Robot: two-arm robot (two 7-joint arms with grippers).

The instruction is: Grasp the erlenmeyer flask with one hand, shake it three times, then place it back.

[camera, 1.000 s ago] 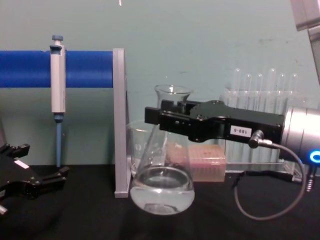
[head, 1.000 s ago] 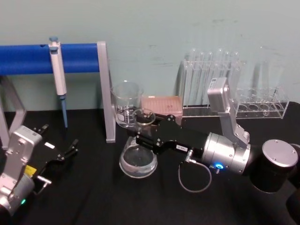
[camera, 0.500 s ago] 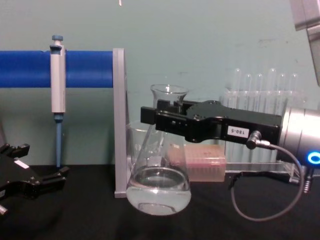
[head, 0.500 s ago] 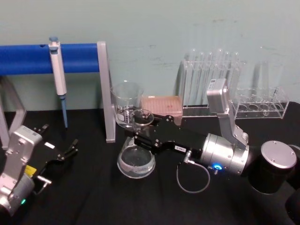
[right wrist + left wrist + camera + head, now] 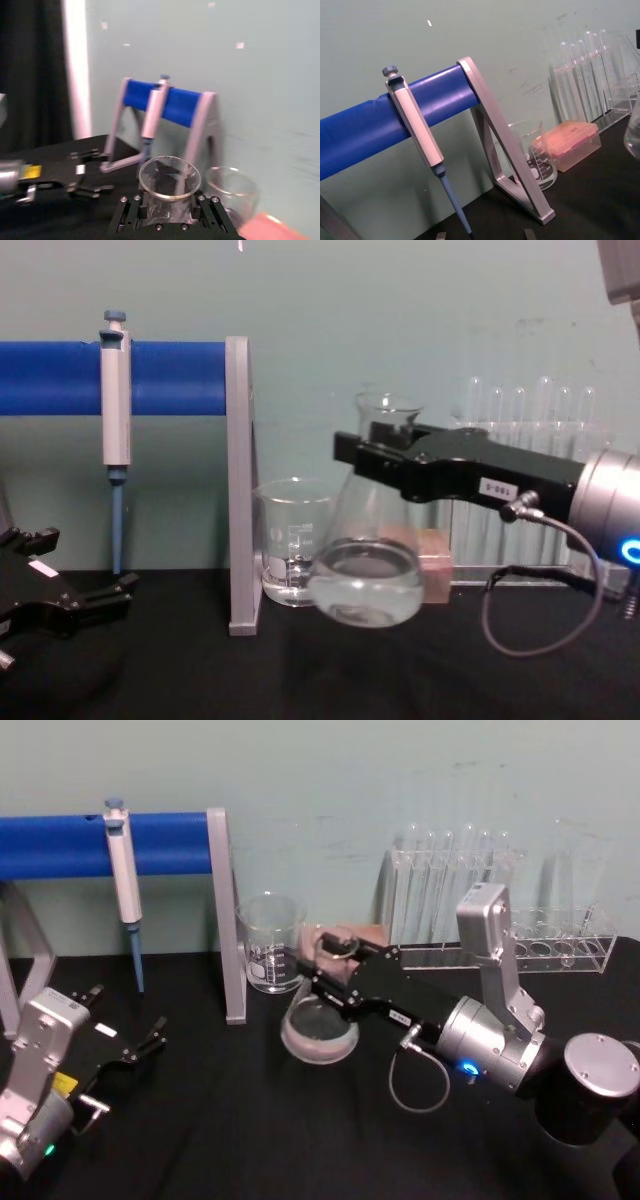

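My right hand (image 5: pixel 385 454), the black boxy gripper on a silver wrist, pinches the neck of the clear glass conical flask (image 5: pixel 367 578). The flask hangs with a little clear liquid in it just right of the straight-sided glass beaker (image 5: pixel 292 540), its base off the black tabletop (image 5: pixel 230 1130). My left gripper (image 5: pixel 128 1010) sits low, well left of the beaker, fingers spread; behind the beaker rises a pale green wall (image 5: pixel 330 780), and to its left a blue bar (image 5: pixel 60 845) carries a grey pipette (image 5: pixel 124 870).
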